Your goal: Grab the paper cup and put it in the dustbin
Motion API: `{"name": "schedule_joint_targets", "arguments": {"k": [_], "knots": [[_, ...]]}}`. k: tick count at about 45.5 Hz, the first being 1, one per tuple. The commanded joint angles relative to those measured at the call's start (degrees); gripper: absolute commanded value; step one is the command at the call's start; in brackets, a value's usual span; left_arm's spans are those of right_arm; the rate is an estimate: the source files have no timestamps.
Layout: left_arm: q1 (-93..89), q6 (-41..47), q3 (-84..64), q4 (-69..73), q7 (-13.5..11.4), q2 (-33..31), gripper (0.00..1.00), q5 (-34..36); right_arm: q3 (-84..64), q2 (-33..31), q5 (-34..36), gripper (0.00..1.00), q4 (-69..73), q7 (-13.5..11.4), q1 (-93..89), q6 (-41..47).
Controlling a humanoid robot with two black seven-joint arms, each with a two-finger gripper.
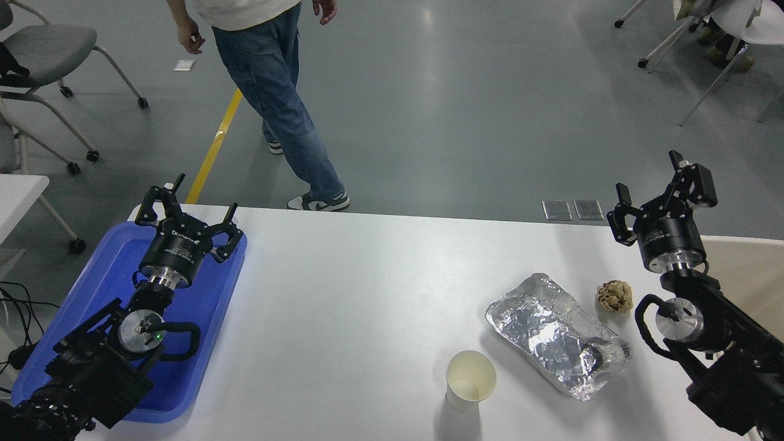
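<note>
The paper cup [470, 379] stands upright on the white table near its front edge, right of centre, its cream inside showing. The dustbin [744, 269] shows only as a beige rim and wall at the right edge, partly behind my right arm. My right gripper [649, 187] is open and empty, raised over the table's far right edge, well behind and right of the cup. My left gripper [187, 205] is open and empty, parked above the blue tray at the lower left.
A crumpled silver foil tray [554, 334] lies just right of the cup. A small brownish paper ball [614, 296] sits beyond it. A flat blue tray [98, 306] is at the left. A person in jeans [288, 104] walks past the far side.
</note>
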Motion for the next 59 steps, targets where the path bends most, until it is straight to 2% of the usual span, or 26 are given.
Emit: {"name": "schedule_joint_targets", "arguments": {"k": [1, 59], "knots": [[0.00, 0.00, 0.00, 0.00, 0.00, 0.00, 1.00, 0.00, -0.01, -0.01, 0.00, 1.00, -0.01, 0.00, -0.26, 0.00], [0.00, 0.00, 0.00, 0.00, 0.00, 0.00, 1.00, 0.00, -0.01, -0.09, 0.00, 1.00, -0.01, 0.00, 0.45, -0.09]]}}
